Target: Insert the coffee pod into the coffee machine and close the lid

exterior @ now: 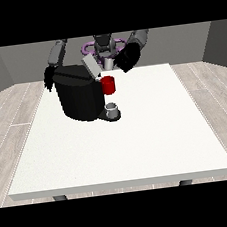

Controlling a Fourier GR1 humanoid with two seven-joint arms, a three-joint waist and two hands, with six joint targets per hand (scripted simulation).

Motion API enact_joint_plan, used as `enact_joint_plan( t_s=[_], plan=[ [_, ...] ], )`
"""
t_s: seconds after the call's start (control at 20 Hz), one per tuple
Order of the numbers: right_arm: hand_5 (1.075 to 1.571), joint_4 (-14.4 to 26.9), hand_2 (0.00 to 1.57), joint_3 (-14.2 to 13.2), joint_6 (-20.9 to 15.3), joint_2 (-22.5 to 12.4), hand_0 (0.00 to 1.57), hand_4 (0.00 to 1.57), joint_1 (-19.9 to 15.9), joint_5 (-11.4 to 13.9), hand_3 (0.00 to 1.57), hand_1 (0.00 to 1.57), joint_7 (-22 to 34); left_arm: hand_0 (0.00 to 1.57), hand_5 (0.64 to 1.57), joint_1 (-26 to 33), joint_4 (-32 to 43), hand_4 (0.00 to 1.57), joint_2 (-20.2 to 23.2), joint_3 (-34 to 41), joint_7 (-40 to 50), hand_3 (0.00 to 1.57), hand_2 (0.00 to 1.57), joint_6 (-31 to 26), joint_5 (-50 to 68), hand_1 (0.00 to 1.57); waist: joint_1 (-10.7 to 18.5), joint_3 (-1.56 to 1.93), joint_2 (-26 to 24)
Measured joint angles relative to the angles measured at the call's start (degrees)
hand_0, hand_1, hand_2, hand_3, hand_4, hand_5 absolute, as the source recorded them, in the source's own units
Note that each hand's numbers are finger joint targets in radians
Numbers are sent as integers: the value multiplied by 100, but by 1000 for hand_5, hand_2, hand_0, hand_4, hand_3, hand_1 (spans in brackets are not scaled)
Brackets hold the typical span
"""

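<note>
The black coffee machine (78,97) stands on the far left part of the white table (139,142). Its grey lid (90,65) is tilted up and open. A red pod holder (108,85) sticks out of the machine's front, and a small silver cup (112,108) sits on the base below it. The hand at the view's right (127,58) hovers just right of the open lid and holds a small grey coffee pod (109,64) above the red holder. The hand at the view's left (48,78) hangs behind the machine's far left corner with relaxed fingers pointing down.
The robot's torso (104,46) is behind the machine at the table's far edge. The white tabletop stretches towards the camera and to the right of the machine.
</note>
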Motion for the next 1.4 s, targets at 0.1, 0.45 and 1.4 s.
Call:
enact_joint_plan(
  t_s=[0.1,0.45,1.4],
  plan=[
    [1571,-31,0,10,182,-58,0,165,-115,-70,0,0,20,1469,1571,-102,90,639,59,96,38,1358,1473,78,18,1469,-85,1,133],
    [1571,60,0,75,282,-55,0,233,-357,-5,0,0,-222,1506,1571,-598,265,604,404,405,68,1431,1501,192,121,1506,-283,-2,582],
    [1571,453,0,-18,176,-118,0,284,-1120,46,0,0,-187,1485,1571,-1279,670,634,986,562,1,1368,1480,79,137,1485,-460,-1,1221]
  ],
)
